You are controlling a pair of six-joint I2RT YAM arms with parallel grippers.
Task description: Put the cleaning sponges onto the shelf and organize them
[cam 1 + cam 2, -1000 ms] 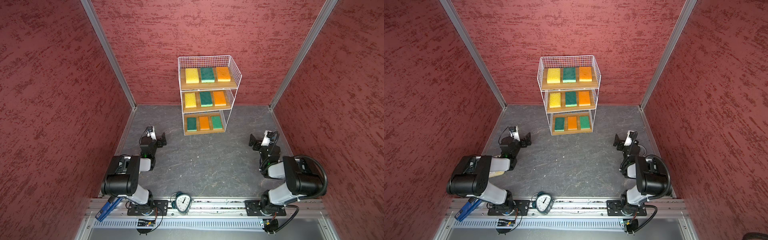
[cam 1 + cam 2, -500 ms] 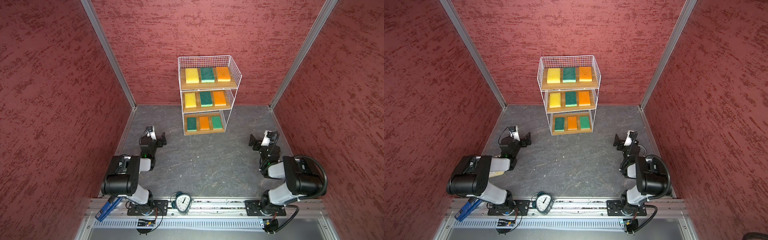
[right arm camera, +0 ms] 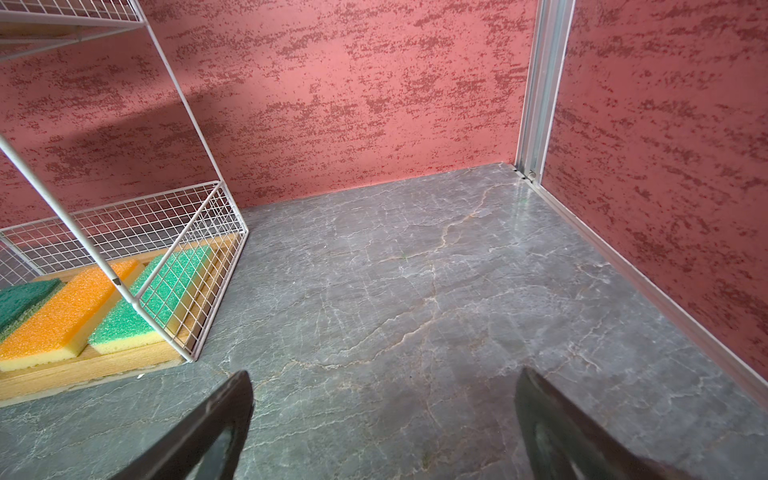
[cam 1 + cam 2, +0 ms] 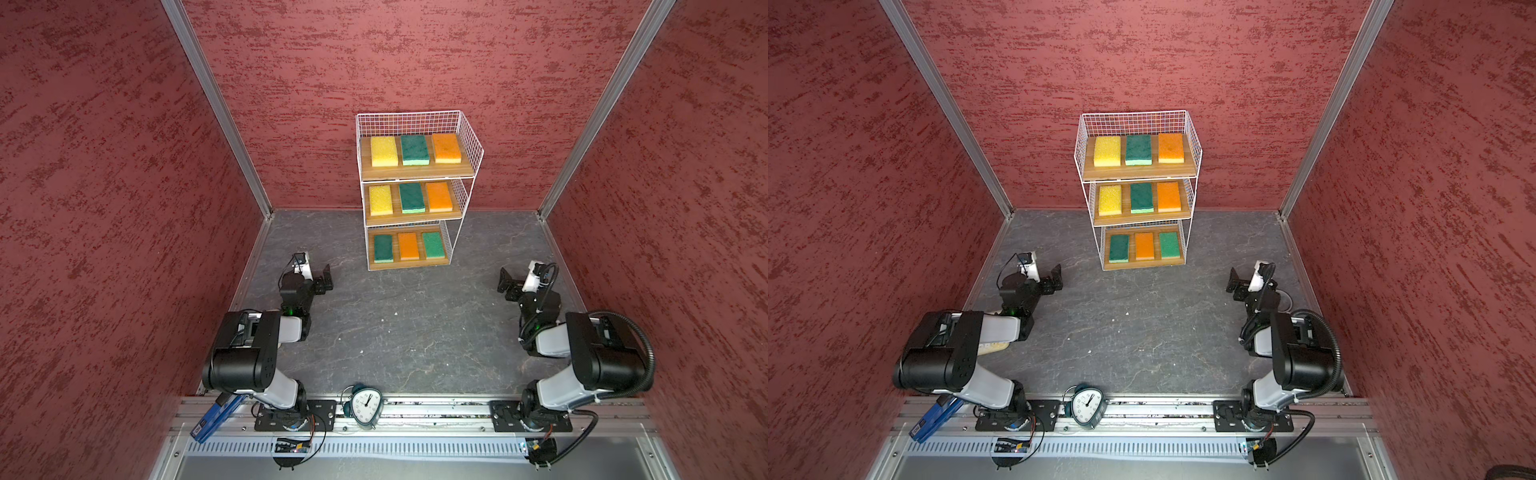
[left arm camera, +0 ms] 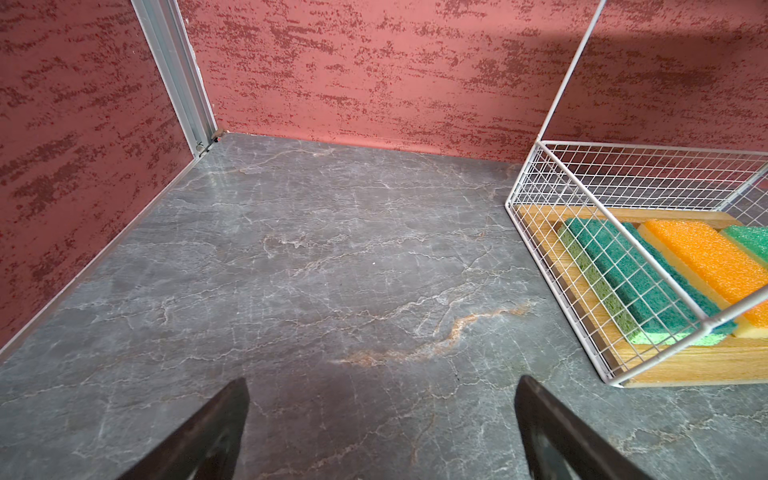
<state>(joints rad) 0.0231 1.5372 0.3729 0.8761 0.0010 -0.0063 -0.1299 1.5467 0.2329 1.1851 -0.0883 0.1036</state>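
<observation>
The shelf [image 4: 415, 171] [image 4: 1138, 172] stands against the back wall, its white wire frame carrying three wooden boards. On each board lie three cleaning sponges side by side: yellow [image 4: 383, 151], green [image 4: 414, 149] and orange [image 4: 446, 148] on top, the same colours in the middle [image 4: 412, 198], and green, orange [image 4: 408, 245], green at the bottom. My left gripper [image 4: 323, 282] [image 5: 382, 415] rests low over the floor left of the shelf, open and empty. My right gripper [image 4: 508, 284] [image 3: 382, 415] is to the shelf's right, also open and empty.
Red textured walls close in three sides of the grey marbled floor [image 4: 407, 328]. A small alarm clock [image 4: 365, 407] sits on the front rail, with a blue tool [image 4: 216, 417] near the left arm's base. A cream object [image 4: 992, 347] shows partly beneath the left arm.
</observation>
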